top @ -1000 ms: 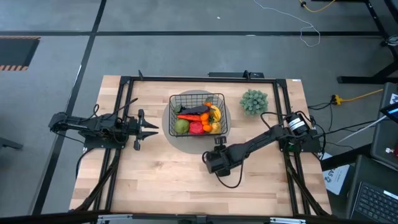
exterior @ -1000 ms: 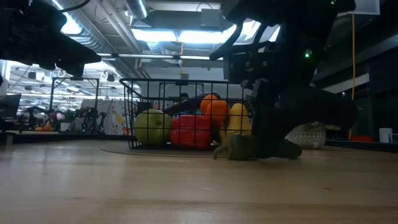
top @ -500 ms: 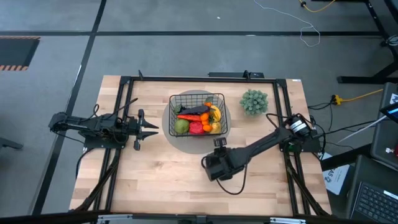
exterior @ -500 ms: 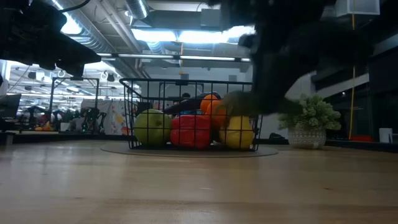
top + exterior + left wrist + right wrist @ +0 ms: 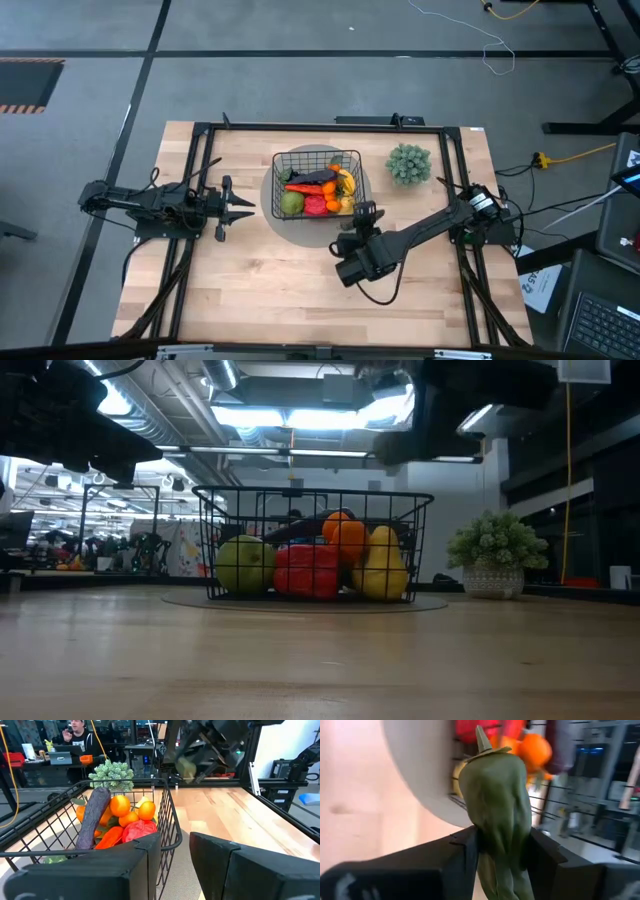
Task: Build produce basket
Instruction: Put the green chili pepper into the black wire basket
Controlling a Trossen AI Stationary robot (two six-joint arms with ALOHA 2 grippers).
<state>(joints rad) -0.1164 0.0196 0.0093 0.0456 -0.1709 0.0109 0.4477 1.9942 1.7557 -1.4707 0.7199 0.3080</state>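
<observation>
Two arms are over the tabletop (image 5: 250, 290). Right gripper (image 5: 364, 212), clamped on a green pepper (image 5: 497, 815), hangs raised just beside the basket's (image 5: 283, 160) near right corner. Basket sits on a grey disc (image 5: 270, 215), holding apple (image 5: 243, 565), pepper (image 5: 305, 572), tangerines (image 5: 345, 535), pear (image 5: 383, 565), eggplant (image 5: 95, 815). Plant (image 5: 408, 163) stands right of it. Left gripper (image 5: 245, 208), fingers parted and empty, waits left of the basket.

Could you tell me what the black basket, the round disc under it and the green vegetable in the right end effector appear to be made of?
Black wire-grid basket: thin metal wire, probably dark-coated; the open mesh shows the produce through it.
Grey round disc: flat and matte; material unclear.
Green toy vegetable, gripped in the right end effector: looks like soft matte plastic or rubber, with a dull moulded skin and stem tip.
</observation>
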